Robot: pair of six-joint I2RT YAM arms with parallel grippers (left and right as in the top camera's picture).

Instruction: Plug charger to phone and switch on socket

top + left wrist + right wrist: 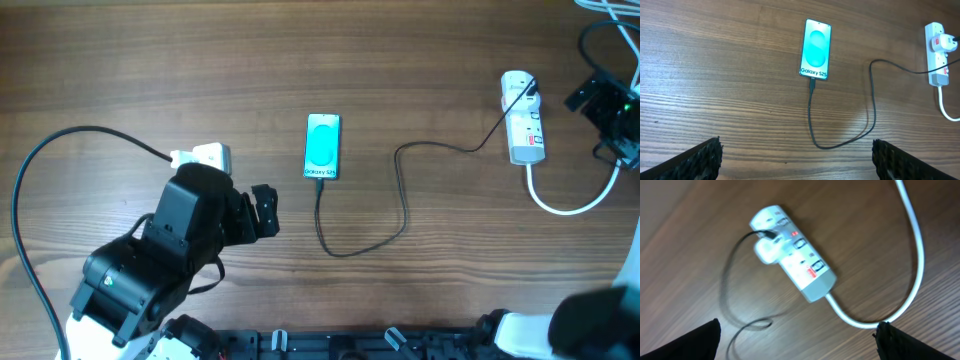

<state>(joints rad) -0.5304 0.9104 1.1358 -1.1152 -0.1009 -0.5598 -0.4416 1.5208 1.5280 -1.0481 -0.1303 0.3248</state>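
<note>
Wooden table (450, 50), seen from above.

Far left: a black wire (60, 137) loops round to the white wrist camera mounted on the left arm.

Left gripper (796, 146): fingers (700, 160) spread wide, nothing between them, hovering over bare wood below the phone.

Centre: phone (322, 146) flat on the table, cyan screen up, with its strip of dark text at the near end. Charger (400, 190): its connector tip meets the phone's near edge and looks seated. The thin cable runs down, curls right, climbs, then crosses to the socket.

Right: socket (524, 120) flat on the table, well apart from the phone. A white plug (767, 251) carrying the charger cable sits in its far outlet. Switch position unreadable. White lead (572, 205) leaves the socket's near end and curves right.

Right gripper (799, 329): fingers (695, 342) spread wide, empty, above the socket, not touching.
</note>
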